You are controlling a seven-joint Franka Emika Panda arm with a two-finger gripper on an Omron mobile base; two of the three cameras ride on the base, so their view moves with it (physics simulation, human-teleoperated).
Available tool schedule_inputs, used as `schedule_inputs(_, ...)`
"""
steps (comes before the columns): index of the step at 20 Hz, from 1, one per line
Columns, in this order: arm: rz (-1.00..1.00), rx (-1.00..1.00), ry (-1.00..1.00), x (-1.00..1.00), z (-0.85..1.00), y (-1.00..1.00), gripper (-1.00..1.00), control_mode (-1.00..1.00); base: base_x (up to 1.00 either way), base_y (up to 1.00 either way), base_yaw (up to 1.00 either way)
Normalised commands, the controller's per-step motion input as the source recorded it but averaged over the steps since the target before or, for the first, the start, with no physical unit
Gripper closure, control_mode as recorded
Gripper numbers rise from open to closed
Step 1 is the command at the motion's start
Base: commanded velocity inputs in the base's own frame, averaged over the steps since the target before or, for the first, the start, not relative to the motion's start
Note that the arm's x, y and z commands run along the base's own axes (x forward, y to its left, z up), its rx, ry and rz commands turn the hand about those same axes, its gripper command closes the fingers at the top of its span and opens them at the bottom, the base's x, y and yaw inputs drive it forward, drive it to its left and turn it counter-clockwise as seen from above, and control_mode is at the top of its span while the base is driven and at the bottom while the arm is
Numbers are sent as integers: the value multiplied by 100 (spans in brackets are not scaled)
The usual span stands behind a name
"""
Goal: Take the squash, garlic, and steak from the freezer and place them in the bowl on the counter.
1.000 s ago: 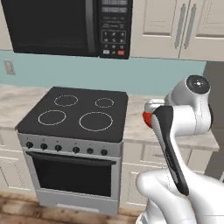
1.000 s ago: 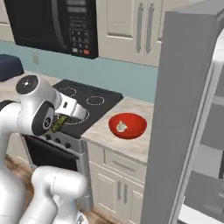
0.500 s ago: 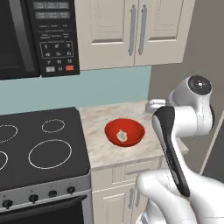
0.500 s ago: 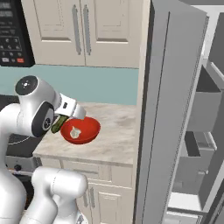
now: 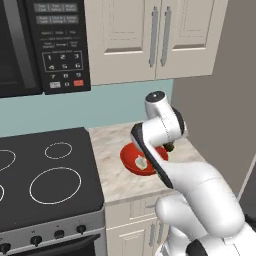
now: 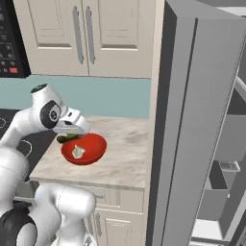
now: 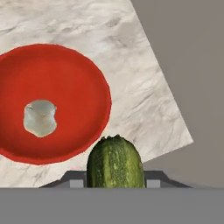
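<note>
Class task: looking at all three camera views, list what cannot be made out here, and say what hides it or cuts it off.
- Steak: nowhere to be made out; the freezer interior is cut by the right base view's edge.
- Squash: its lower end is cut off at the hand view's bottom.
- Bowl: partly behind the arm, left base view.
- Garlic: blurred.

Cream wall cabinets hang up top, two panelled doors with long metal handles. Below them runs a pale teal wall. Over on the left, a black microwave with its keypad sits above a black stovetop marked with white burner rings. Knobs line the steel oven front beneath it. Next to the stove lies the marbled beige bench, with cream base cabinets under it. Light falls soft and even, with no hard shadows anywhere.
</note>
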Motion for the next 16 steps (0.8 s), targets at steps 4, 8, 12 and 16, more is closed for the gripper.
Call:
schedule_inputs(4,-2,1,46,100,-54,0,100,-100,0,0,0)
schedule_inputs(8,0,2,16,89,-73,0,100,-100,0,0,0)
schedule_inputs(12,0,0,-24,14,-71,8,100,-100,0,0,0)
schedule_inputs(16,0,0,-57,-36,-33,-3,100,-100,0,0,0)
